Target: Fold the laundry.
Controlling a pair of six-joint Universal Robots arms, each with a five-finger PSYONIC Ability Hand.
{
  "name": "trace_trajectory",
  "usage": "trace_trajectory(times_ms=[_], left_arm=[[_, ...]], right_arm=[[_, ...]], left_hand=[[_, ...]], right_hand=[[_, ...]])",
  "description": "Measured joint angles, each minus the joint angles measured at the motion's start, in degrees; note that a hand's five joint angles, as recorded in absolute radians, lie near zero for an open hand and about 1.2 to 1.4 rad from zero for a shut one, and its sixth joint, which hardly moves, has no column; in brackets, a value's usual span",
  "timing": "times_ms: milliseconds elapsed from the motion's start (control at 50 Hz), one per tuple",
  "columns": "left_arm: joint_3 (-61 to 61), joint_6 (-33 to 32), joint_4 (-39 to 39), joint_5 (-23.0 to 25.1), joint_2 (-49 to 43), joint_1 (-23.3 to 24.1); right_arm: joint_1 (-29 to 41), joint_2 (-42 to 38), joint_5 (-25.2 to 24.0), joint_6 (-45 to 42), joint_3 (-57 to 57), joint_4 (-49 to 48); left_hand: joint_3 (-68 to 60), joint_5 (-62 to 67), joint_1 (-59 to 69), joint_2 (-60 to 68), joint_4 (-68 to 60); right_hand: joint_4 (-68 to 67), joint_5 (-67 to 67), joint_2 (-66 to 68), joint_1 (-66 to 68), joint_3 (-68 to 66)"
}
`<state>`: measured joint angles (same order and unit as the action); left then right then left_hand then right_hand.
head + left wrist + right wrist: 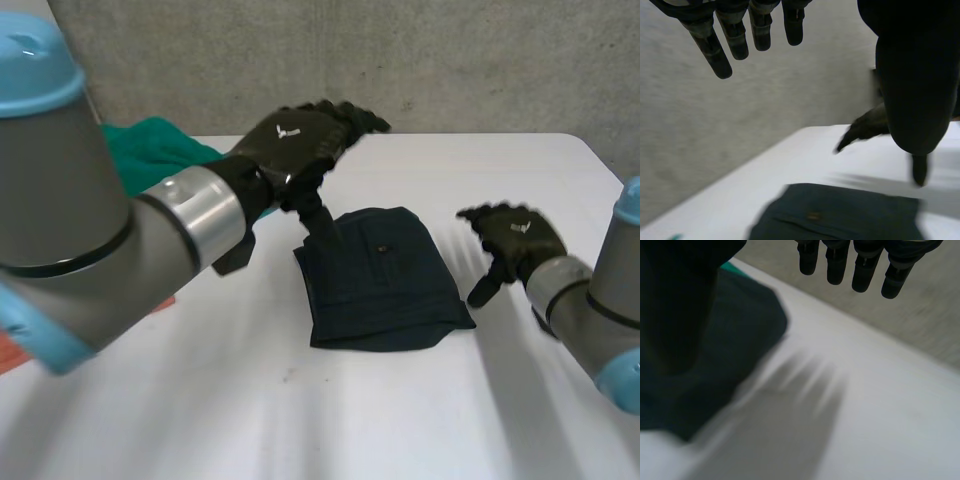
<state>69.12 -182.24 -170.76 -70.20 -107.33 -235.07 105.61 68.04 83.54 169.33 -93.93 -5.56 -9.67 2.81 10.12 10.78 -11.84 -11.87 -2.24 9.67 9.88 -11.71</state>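
The dark blue cloth [385, 280] lies in the middle of the white surface [300, 420]. It is folded into a small flat pack with a little button on top. The left hand [295, 140] hangs in the air above its far corner, with its fingers [715, 55] straight, a bit spread and holding nothing. The right hand [515, 238] is just beside the cloth on the other side, not touching it, and its fingers [862, 270] are loose and empty too. The cloth looks soft and light, so I think it will flop if lifted by one spot. It would be best to pinch it at two corners. A green cloth [150, 150] sits behind the left arm, mostly hidden. Something orange [8, 355] peeks in at the side, cut off, so I cannot tell what it is. I cannot tell what kind of clothing the dark cloth is either.
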Motion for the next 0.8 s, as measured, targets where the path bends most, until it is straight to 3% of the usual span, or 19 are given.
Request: trace_trajectory(times_ms=[120,240,380,400,460,520,660,800], left_arm=[[5.49,1.72,4.52,12.84,4.52,-2.41],[9.75,3.29,3.59,17.79,6.93,-3.34],[12.23,5.17,0.30,16.73,8.14,-3.29],[12.58,5.59,-0.67,16.22,8.27,-3.28],[12.95,6.31,-2.15,15.37,8.38,-3.31],[13.19,7.27,-3.61,14.39,8.41,-3.41],[13.21,9.45,-5.76,12.47,8.53,-3.98],[12.66,11.54,-7.61,11.34,8.48,-4.63]], right_arm=[[-0.96,-2.57,-7.21,7.61,-3.34,-1.09],[-0.19,-7.38,-8.54,8.92,-2.31,-4.05],[1.59,-12.24,-5.96,8.40,1.23,-5.90],[2.01,-13.22,-5.22,8.38,2.17,-6.43],[2.45,-14.34,-4.29,8.61,3.41,-7.64],[2.48,-14.58,-3.34,9.74,4.17,-10.13],[1.11,-12.07,-1.51,14.10,5.39,-15.94],[-2.45,-13.45,-0.54,17.31,11.75,-15.36]], left_hand=[[0.00,0.00,0.00,0.00,0.00],[0.00,0.00,0.00,0.00,0.00],[0.00,0.00,0.00,0.00,0.00],[0.00,0.00,0.00,0.00,0.00],[0.00,0.00,0.00,0.00,0.00],[0.00,0.00,0.00,0.00,0.00],[0.00,0.00,0.00,0.00,0.00],[0.00,0.00,0.00,0.00,0.00]], right_hand=[[0.00,0.00,0.00,0.00,0.00],[0.00,0.00,0.00,0.00,0.00],[-2.33,-2.37,3.67,3.56,-2.40],[-14.04,-13.62,16.50,15.23,-14.36],[-36.68,-30.52,39.05,31.11,-36.93],[-54.03,-44.13,51.19,44.07,-49.20],[-56.51,-49.86,53.99,49.25,-52.30],[-56.58,-50.61,54.00,49.97,-52.30]])
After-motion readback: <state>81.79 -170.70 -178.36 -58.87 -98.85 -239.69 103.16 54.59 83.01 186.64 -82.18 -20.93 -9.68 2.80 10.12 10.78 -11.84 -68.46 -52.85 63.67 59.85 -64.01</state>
